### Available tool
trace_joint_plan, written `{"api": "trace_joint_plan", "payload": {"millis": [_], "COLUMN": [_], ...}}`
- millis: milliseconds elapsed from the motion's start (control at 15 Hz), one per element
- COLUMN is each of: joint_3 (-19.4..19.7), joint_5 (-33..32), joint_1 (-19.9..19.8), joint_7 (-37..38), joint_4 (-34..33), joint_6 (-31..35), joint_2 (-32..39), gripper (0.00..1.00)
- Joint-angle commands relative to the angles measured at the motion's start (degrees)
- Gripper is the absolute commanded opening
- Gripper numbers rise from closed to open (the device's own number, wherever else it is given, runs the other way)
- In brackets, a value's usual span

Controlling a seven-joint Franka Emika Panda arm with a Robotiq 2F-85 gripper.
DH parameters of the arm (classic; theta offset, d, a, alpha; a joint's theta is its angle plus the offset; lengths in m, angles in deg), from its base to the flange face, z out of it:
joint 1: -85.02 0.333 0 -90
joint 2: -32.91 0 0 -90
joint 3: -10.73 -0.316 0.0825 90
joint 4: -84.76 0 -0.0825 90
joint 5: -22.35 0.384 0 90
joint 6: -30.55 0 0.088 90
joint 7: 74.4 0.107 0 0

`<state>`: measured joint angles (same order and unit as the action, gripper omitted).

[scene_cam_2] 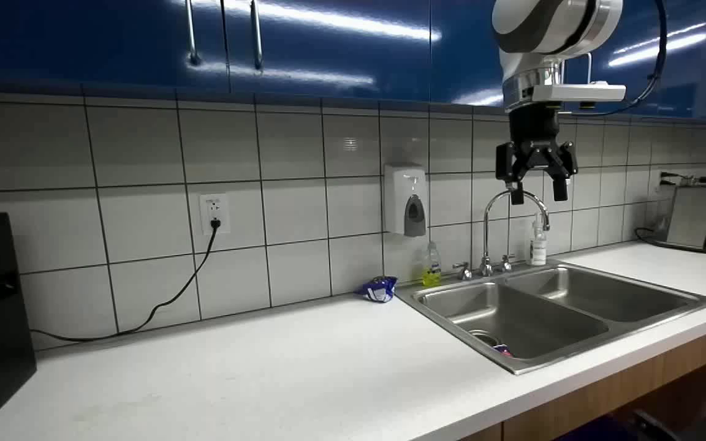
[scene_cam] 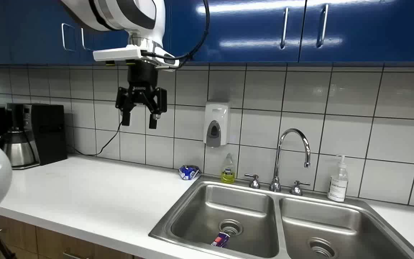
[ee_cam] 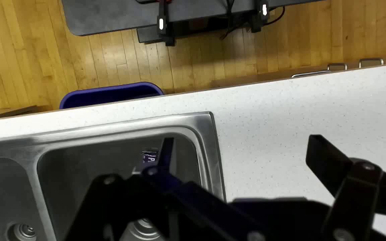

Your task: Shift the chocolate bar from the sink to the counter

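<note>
Glare streaks across blue cabinets (scene_cam: 243, 27), bright counter (scene_cam_2: 304, 367), hand (ee_cam: 241, 137) dark in wrist view

In the wrist view, the purple wrapper of the chocolate bar (ee_cam: 149, 157) carried white print in which one letter seemed to be a capital P; the rest was blurred or hidden. In an exterior view, the pump bottle (scene_cam: 337, 184) wore a white label with dark lines too small to read. Marks on the label of the bottle of yellow liquid (scene_cam: 228, 173) were blurred, as were the tiny print high on the wall dispenser (scene_cam: 217, 115) and the white marks on the blue packet (scene_cam: 189, 172).
</note>
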<state>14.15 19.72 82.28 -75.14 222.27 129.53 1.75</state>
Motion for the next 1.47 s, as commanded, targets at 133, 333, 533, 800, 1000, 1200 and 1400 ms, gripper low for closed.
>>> {"api": "trace_joint_plan", "payload": {"millis": [133, 333, 533, 800, 1000, 1200, 1400], "joint_3": [-0.1, -0.1, 0.1, 1.5, 3.0, 5.1, 7.3], "joint_5": [0.1, 0.1, -0.2, -0.4, -0.7, -0.8, -0.9], "joint_1": [-0.2, -0.2, -0.4, -1.1, -2.0, -3.2, -4.7], "joint_7": [-0.1, -0.1, -0.2, -0.7, -1.1, -2.2, -3.5], "joint_4": [-0.1, -0.1, 0.1, 1.2, 2.0, 2.5, 2.3], "joint_6": [-0.1, -0.1, 1.5, 6.5, 10.1, 13.7, 18.4], "joint_2": [0.0, 0.0, 0.8, 1.8, 3.4, 6.4, 11.2], "gripper": [1.00, 1.00, 1.00, 1.00, 1.00, 1.00, 1.00]}}
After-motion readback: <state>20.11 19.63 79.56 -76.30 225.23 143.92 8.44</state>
